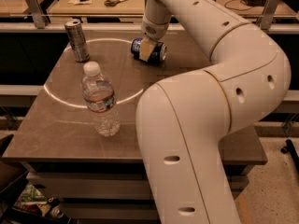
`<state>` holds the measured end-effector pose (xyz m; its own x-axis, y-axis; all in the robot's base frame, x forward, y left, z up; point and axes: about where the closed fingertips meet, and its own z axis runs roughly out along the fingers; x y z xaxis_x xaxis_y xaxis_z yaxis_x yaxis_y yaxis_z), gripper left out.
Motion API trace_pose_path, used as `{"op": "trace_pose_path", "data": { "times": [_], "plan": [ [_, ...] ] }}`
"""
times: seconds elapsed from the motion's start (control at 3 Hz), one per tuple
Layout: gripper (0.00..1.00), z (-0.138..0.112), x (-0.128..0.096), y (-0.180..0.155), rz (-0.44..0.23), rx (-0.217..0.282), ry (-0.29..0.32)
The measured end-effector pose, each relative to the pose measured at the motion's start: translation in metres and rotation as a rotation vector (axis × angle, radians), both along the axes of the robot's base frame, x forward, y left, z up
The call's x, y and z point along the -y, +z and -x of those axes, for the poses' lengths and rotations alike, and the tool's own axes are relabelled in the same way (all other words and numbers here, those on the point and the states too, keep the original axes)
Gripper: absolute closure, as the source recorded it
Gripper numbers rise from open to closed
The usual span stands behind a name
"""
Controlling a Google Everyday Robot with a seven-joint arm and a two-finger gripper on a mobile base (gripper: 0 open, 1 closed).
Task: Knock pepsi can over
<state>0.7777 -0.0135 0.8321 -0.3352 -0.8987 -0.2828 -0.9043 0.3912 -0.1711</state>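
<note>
The pepsi can (156, 52), dark blue with a pale logo patch, lies on its side on the far middle of the brown table (60, 125). My gripper (146, 48) comes down from the white arm right over the can and covers its middle. The can's left end (136, 45) shows past the gripper.
A taller silver-grey can (77, 40) stands upright at the table's far left. A clear water bottle (100, 100) with a white cap stands at the front left. My large white arm (196, 125) covers the table's right side. A bench with scissors (117, 1) lies behind.
</note>
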Motion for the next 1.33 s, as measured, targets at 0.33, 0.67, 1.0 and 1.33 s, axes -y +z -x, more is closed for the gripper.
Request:
{"op": "trace_pose_path", "data": {
  "times": [0.33,0.67,1.0,1.33],
  "plan": [
    [0.59,-0.0002,-0.0011,-0.0023,0.001,-0.004,0.001],
    [0.36,-0.0002,-0.0011,-0.0006,0.001,-0.004,0.001],
    [0.12,-0.0005,-0.0022,-0.0040,0.002,-0.008,0.003],
    [0.00,-0.0006,-0.0025,-0.0047,0.003,-0.009,0.003]
  ]
}}
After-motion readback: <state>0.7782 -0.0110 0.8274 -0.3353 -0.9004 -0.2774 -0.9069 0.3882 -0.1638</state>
